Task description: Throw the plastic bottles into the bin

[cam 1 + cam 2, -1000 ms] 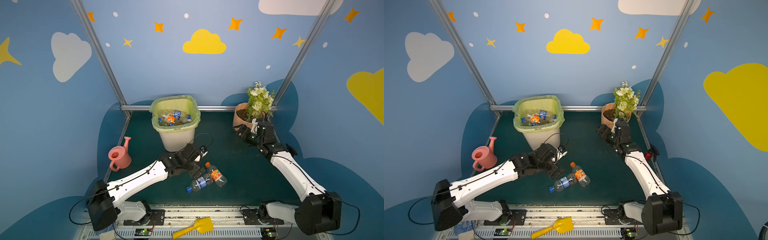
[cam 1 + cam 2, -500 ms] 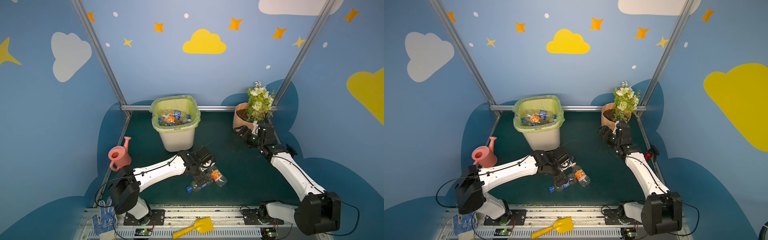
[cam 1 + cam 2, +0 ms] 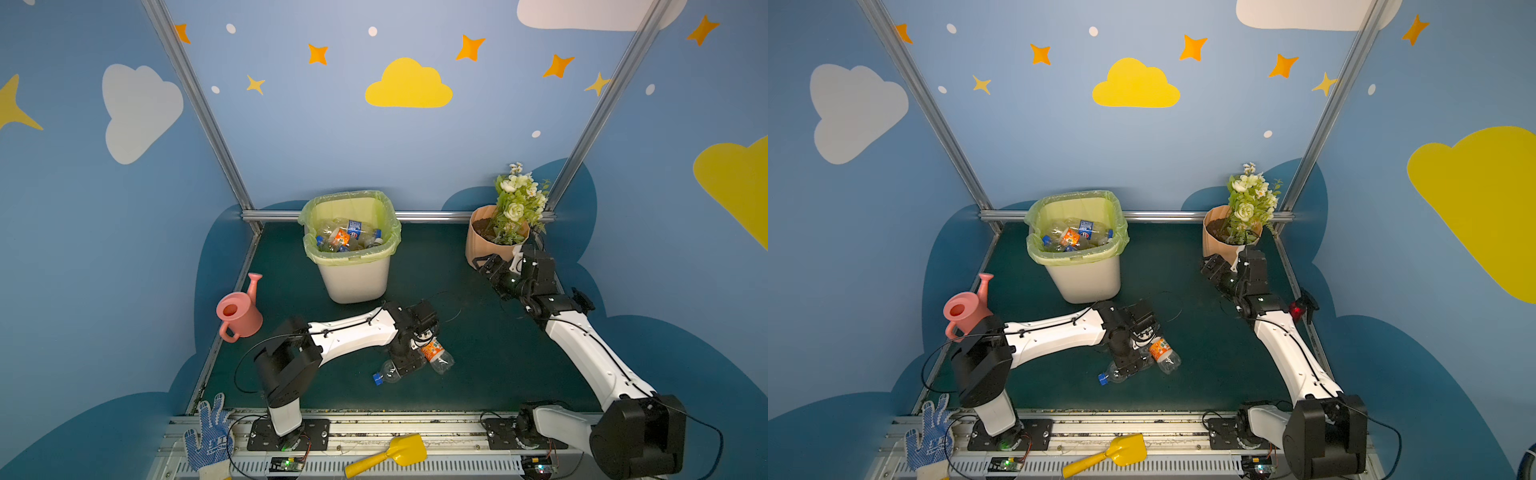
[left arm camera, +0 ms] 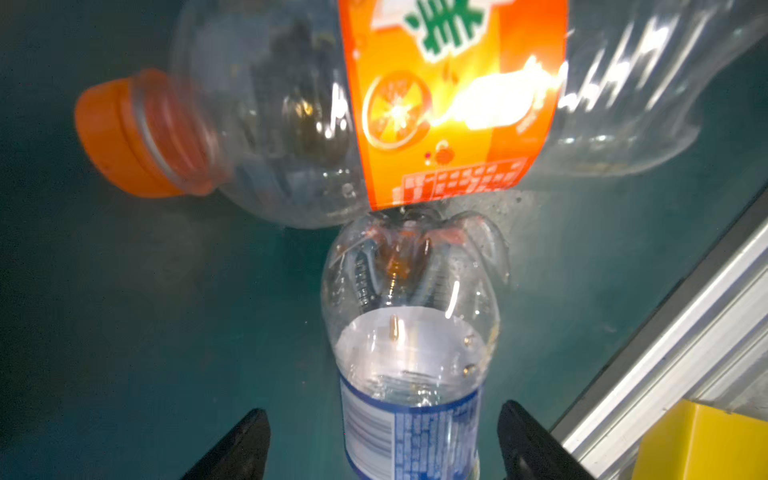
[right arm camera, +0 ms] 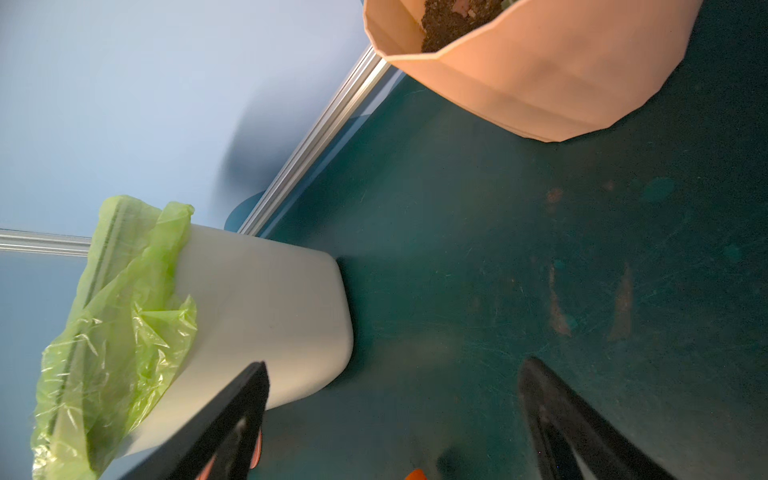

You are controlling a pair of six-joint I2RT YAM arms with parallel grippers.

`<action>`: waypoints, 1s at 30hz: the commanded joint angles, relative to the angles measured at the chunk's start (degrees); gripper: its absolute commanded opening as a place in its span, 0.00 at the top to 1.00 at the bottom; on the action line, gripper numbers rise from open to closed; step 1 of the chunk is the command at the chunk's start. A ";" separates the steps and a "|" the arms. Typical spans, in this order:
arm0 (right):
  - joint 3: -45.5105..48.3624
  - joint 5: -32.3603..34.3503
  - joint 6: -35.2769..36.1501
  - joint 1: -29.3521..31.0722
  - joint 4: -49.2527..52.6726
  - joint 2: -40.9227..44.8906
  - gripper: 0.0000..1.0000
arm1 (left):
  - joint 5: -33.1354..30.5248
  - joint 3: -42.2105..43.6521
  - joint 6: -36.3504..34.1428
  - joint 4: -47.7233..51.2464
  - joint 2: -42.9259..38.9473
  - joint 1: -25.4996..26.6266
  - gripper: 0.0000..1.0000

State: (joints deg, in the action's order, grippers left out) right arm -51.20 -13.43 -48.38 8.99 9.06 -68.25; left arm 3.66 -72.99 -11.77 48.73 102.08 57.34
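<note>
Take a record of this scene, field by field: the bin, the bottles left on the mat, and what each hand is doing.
bin: off-white, green liner, upright at the back of the mat
binned bottles: several, piled inside
loose bottles: two, lying on the mat
orange-label bottle: orange cap, on its side
blue-label bottle: blue cap, base against the orange-label bottle's side
left hand: open, straddling the blue-label bottle, not yet gripping
right hand: open, empty, near the flower pot
</note>
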 commanded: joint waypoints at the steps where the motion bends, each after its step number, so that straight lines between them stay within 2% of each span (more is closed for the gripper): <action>1: 0.84 -0.72 -0.62 -0.60 -0.79 1.50 0.07 | 0.52 -0.97 -0.27 1.02 1.08 0.36 0.17; 17: 2.50 -1.42 -1.71 -2.00 -1.02 2.62 0.07 | -0.14 0.21 0.17 -0.65 4.81 1.07 0.31; 19: 2.59 -1.51 -1.85 -2.05 -1.07 2.68 0.07 | -0.36 0.32 0.27 -0.58 4.74 1.13 0.36; 23: 2.83 -1.69 -2.07 -2.22 -1.31 2.79 0.07 | -0.91 0.94 0.61 -1.32 2.90 1.17 0.48; 30: 3.03 -2.08 -2.50 -2.39 -1.63 2.52 0.07 | -1.89 1.18 1.39 -2.13 -2.36 1.04 0.52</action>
State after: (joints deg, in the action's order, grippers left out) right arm -49.15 -14.68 -50.59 6.90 8.73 -66.65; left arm 2.74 -71.96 -11.11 46.78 102.69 58.30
